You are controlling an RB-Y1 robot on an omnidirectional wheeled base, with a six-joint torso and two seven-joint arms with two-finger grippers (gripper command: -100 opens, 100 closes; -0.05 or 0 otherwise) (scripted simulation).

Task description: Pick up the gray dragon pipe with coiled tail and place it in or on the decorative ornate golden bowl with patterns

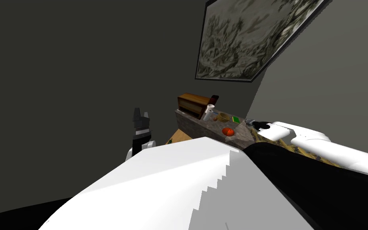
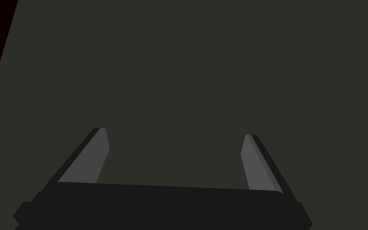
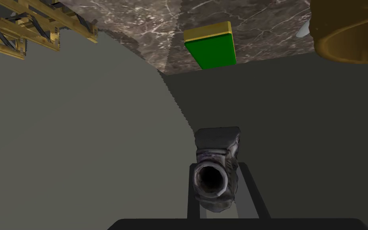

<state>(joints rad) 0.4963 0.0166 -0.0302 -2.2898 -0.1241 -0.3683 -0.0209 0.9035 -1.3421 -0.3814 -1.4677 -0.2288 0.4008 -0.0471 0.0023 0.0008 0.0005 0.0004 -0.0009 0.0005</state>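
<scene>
The grey dragon pipe (image 3: pixel 215 169) sits between the two fingers of my right gripper (image 3: pixel 219 179), which is shut on it, its round dark mouth facing the camera. In the head view the right gripper (image 1: pixel 256 125) hovers over the right part of a marble top (image 1: pixel 203 125), with the pipe (image 1: pixel 250 121) at its tip. The golden bowl (image 1: pixel 223 117) stands on that top a little to the left of the gripper. Past the pipe, the bowl (image 3: pixel 351 32) lies beside a green block (image 3: pixel 212 46). My left gripper (image 1: pixel 141 117) is raised beside the dark wall, open (image 2: pixel 175 137) and empty.
On the marble top (image 3: pixel 139 20) stand a wooden box (image 1: pixel 193 104), a white cylinder (image 1: pixel 208 112), a green block (image 1: pixel 236 119) and a red object (image 1: pixel 228 131). A yellow wooden lattice (image 3: pixel 27 20) lies by the right arm. A large framed picture (image 1: pixel 251 36) hangs above.
</scene>
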